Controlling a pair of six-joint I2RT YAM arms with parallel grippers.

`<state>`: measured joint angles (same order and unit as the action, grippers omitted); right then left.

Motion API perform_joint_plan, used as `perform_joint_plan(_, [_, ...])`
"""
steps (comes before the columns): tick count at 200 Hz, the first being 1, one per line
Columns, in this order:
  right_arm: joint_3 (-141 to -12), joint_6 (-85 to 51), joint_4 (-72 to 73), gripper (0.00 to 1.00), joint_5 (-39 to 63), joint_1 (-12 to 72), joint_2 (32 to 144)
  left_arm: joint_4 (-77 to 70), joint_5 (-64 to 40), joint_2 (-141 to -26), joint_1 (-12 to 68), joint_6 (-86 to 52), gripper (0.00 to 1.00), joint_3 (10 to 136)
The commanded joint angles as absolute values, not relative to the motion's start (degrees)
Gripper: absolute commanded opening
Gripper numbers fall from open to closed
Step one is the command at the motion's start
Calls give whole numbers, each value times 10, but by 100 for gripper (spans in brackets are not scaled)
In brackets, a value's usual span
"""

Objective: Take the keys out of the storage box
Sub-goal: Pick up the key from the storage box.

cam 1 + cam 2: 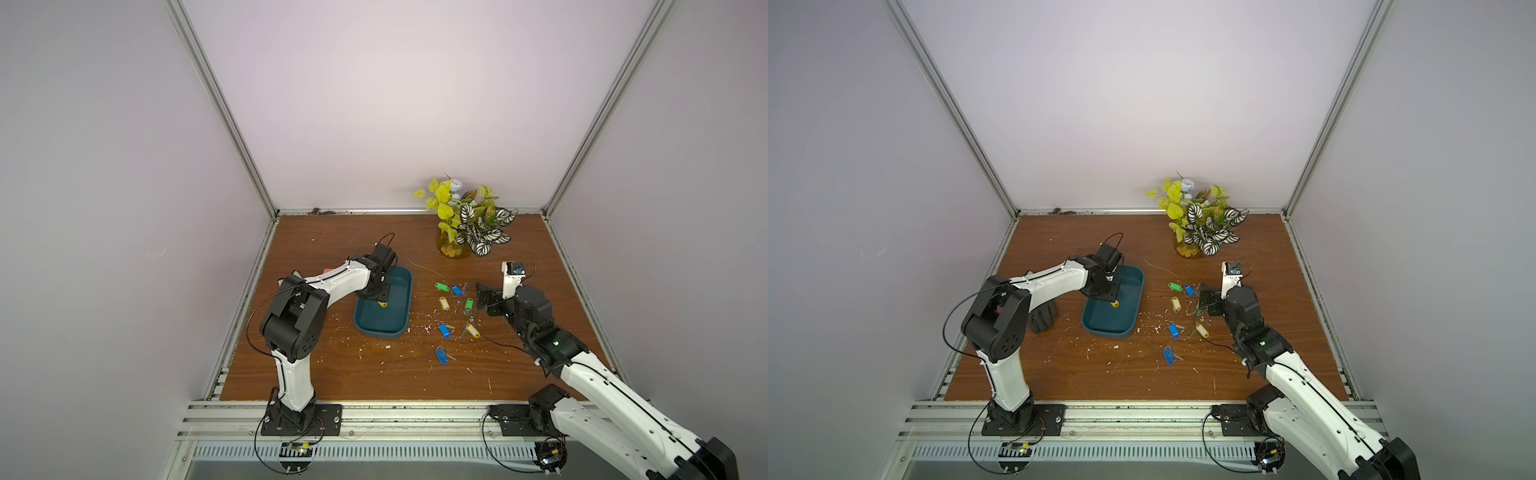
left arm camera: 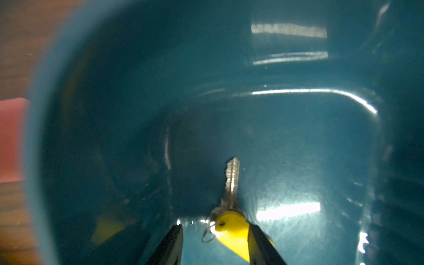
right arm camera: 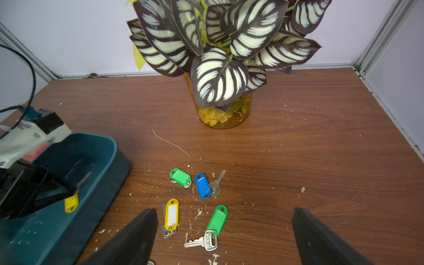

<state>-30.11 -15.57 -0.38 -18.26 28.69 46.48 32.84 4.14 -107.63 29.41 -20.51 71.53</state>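
Observation:
The storage box (image 1: pixel 384 330) (image 1: pixel 1106 328) is a dark teal tray on the wooden table. One key with a yellow tag (image 1: pixel 382 304) (image 2: pixel 231 229) lies on its floor. My left gripper (image 1: pixel 376 297) (image 2: pixel 215 238) reaches down into the box, half open and closing. The yellow tag rests against one finger, with a gap to the other finger (image 2: pixel 172 245). Several more keys lie on the table right of the box, such as a green-tagged one (image 3: pixel 216 220) and a blue-tagged one (image 3: pixel 202 184). My right gripper (image 1: pixel 482 297) (image 3: pixel 224 213) hovers over them, wide open and empty.
A potted plant (image 1: pixel 465 224) stands at the back right. A pink scoop (image 2: pixel 11 137) lies just outside the box on the left, and a black object (image 1: pixel 1042 318) lies beside the left arm. White crumbs litter the wood around the keys.

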Motion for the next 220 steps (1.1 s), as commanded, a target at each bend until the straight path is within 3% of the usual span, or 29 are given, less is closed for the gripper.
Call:
perform_joint_plan(1, [-297,-166,5,99,-197,283,458,341,38,-1088,290,-191,50,731])
perform_joint_plan(78, [-297,-164,5,99,-197,283,458,339,25,-1106,288,-191,41,730])
perform_joint_plan(112, [-296,-164,6,99,-199,283,459,340,25,-1102,288,-192,28,729])
perform_joint_plan(220, [-296,-163,4,99,-204,283,452,339,32,-1061,288,-186,0,722])
